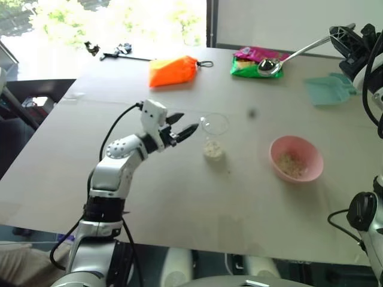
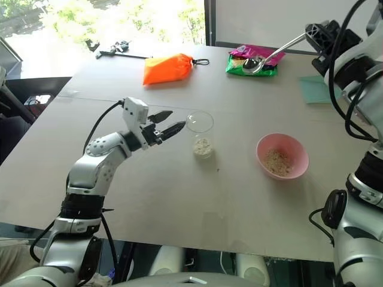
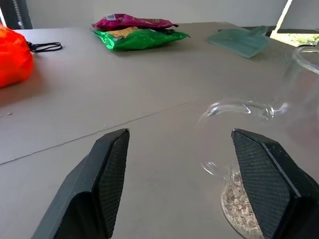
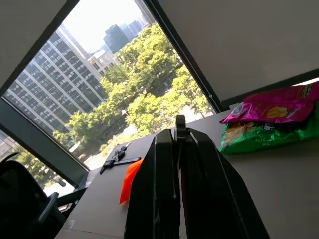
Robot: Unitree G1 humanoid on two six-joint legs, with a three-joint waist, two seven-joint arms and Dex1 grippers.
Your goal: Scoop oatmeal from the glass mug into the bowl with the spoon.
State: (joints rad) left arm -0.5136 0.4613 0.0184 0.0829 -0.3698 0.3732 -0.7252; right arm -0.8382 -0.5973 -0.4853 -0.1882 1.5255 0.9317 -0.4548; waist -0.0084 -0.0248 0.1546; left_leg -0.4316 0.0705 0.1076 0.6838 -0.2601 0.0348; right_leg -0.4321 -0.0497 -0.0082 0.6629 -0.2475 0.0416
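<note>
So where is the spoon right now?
The spoon is held up in the air by the robot's right tool, its scoop end hanging over the green and pink snack bags at the table's far side.

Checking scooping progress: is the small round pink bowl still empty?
No, the small round pink bowl already holds a small heap of pale beige oat flakes on its bottom.

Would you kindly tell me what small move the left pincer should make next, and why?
Probably ease forward and close on the glass mug to steady it: the left pincer is open beside it, while the right pincer holds the spoon raised.
</note>
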